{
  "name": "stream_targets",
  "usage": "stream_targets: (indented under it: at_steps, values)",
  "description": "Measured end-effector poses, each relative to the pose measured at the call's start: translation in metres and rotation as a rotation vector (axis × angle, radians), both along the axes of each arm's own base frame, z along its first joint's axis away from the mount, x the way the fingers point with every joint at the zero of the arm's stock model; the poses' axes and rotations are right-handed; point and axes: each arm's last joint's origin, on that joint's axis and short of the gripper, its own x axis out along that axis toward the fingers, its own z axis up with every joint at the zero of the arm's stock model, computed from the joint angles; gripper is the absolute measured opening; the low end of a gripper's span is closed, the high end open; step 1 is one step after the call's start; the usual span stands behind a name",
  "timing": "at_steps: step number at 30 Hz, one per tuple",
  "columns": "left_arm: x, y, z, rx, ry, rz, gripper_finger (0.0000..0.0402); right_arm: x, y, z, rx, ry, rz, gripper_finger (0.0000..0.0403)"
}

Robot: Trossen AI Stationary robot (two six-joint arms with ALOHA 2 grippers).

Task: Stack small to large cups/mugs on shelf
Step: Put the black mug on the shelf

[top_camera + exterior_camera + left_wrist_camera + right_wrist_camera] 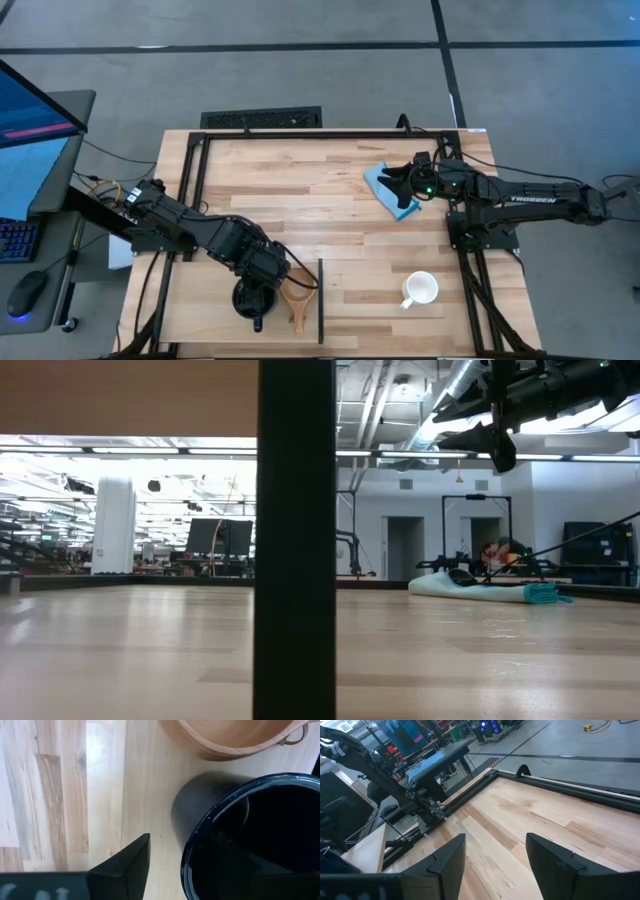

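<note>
Hovering over the black mug (247, 298), the left gripper (262, 272) works at the table's near-left corner.
Three cups: glossy black mug and tan wooden cup (297, 292) side by side on the pale shelf (200, 305), white mug (421, 289) off it, near-right. Left fingers apparently hover above the black rim. Right gripper (396, 178), spread, hangs over the blue cloth (384, 186).

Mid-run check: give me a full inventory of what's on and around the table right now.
Black mug: one, black, near edge, under the left gripper.
Wooden cup: one, tan, beside the black mug.
White mug: one, white, near right of table.
Cloth: one, light blue, far right, under the right gripper.
Shelf: one, dark upright edge right of the wooden cup.
Table: one, striped wood.
Left gripper: over the black mug, one of its fingers outside the rim.
Right gripper: open, above the cloth.
</note>
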Motion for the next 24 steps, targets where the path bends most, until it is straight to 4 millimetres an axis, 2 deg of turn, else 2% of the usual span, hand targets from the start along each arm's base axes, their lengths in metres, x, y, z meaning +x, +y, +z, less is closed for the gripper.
stream_targets:
  at_steps: [17,24]
  values:
    - [0.006,0.011,0.000,0.045,-0.025,0.001,0.0188,0.000,0.000,0.000,0.000,0.000,0.000,0.0228]
    - [0.007,0.009,0.000,0.008,-0.029,-0.006,0.0188,0.000,0.000,0.000,0.000,0.000,0.000,0.0228]
